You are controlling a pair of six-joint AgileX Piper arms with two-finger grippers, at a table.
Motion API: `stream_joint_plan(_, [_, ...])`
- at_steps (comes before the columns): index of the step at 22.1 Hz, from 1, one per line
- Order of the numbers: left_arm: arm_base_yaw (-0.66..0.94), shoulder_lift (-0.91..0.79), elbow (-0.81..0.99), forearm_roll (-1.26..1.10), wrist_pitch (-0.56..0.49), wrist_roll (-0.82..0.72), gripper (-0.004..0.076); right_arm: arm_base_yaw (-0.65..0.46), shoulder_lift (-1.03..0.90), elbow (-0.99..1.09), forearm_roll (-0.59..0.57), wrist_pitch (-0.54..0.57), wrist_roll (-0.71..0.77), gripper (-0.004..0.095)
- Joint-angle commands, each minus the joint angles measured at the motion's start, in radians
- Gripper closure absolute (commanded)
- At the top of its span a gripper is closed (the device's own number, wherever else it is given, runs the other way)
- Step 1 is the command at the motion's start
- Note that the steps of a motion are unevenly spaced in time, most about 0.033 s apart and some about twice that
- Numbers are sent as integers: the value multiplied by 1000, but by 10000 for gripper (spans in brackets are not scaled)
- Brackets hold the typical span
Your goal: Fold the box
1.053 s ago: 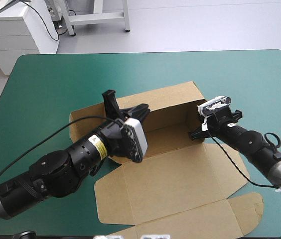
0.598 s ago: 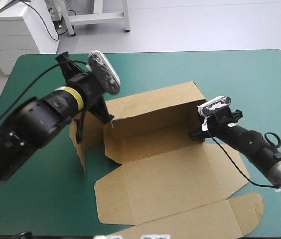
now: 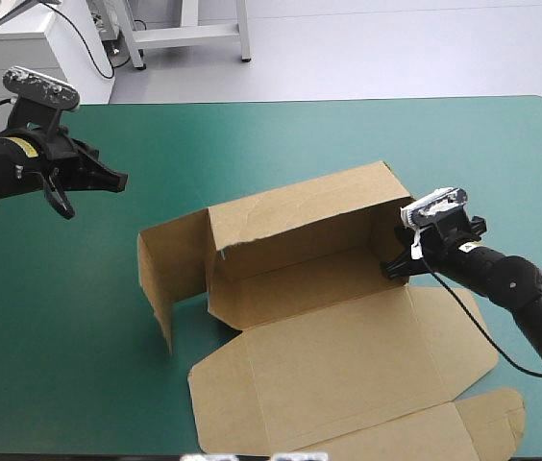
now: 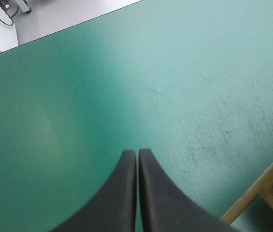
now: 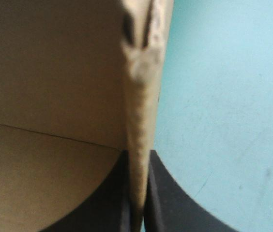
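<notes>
Looking down from the high view, I see the box (image 3: 300,288) as a half-raised tray on the teal-green cover (image 3: 252,144). Bare cover shows behind it and to its left and right, widest to its left. That back wall stands upright. The lid panel (image 3: 348,355) lies flat on the cover in front of the tray. The side flap (image 3: 170,269) at the box's left end stands on edge, swung out from the tray. The right gripper (image 3: 393,267) is at the box's right end wall (image 3: 383,230). In its own wrist view the black fingers (image 5: 168,198) are all but closed, one on each side of that wall's edge with the board pinched between them. The left gripper (image 4: 137,153) is well apart from the box, off past the side flap and over bare cover. Its fingers are pressed together in a pointed arch and hold nothing. Ahead of that gripper the cover is dull and faintly scuffed with fine dark marks (image 4: 214,130), and a corner of the box's brown board (image 4: 272,179) shows just beside them. Beyond the table edge behind the box I can see a pale floor (image 3: 396,48) and a white cabinet (image 3: 21,58).
</notes>
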Motion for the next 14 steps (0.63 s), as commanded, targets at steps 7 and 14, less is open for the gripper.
stream_joint_plan(7, [4, -21, -10, -24, -44, -5, 732, -10, -24, -386, -628, 504, 685, 923])
stream_joint_plan(14, [4, 18, 2, -22, -11, -5, 732, -10, 120, -476, -662, 673, 725, 923])
